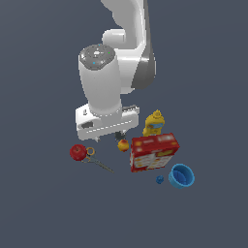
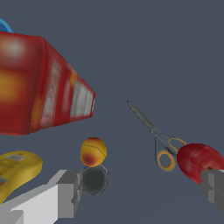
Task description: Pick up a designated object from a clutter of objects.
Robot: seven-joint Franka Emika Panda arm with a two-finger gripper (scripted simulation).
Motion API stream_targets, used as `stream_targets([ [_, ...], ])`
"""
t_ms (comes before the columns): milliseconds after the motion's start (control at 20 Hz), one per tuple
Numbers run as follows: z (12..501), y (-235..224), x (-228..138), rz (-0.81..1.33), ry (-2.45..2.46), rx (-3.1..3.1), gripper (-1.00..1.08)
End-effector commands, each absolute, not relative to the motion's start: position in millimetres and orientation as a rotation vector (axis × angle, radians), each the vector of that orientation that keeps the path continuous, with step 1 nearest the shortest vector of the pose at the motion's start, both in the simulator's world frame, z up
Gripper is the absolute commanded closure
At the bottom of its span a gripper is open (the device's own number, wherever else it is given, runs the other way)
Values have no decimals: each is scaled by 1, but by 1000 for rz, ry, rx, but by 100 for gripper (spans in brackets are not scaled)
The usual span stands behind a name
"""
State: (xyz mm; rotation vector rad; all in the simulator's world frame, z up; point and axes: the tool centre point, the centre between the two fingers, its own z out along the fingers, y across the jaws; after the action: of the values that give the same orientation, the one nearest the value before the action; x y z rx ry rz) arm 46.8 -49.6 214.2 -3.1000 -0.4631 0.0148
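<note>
The designated tool (image 1: 100, 164) is a thin dark-grey rod with a small orange-yellow ring at one end, lying on the floor next to the red ball (image 1: 77, 152). In the wrist view the tool (image 2: 151, 126) looks like scissors, its ring end touching the red ball (image 2: 199, 159). My gripper (image 1: 107, 138) is open and empty. It hangs above the floor between the red ball and the small orange ball (image 1: 123, 145). In the wrist view, the gripper (image 2: 140, 192) has its fingertips (image 2: 68, 192) spread wide, and the tool lies ahead of the gap.
A red-and-yellow box (image 1: 154, 152) lies at the exterior view's right, with a yellow bottle (image 1: 154, 122) behind it. A blue bowl (image 1: 181, 176) and a tiny blue ball (image 1: 159, 179) sit in front of the box. A dark round lump (image 2: 94, 179) sits by the orange ball (image 2: 93, 151).
</note>
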Motion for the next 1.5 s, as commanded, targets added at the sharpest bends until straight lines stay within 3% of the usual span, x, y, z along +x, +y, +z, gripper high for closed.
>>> stream_targets([
  [0,199,-59,52,13,-544,-3088,-92],
  [900,91,-121,73,4,-1077,-2951,-92],
  [1450,60,-138,74,0,-1219,-2896,-92],
])
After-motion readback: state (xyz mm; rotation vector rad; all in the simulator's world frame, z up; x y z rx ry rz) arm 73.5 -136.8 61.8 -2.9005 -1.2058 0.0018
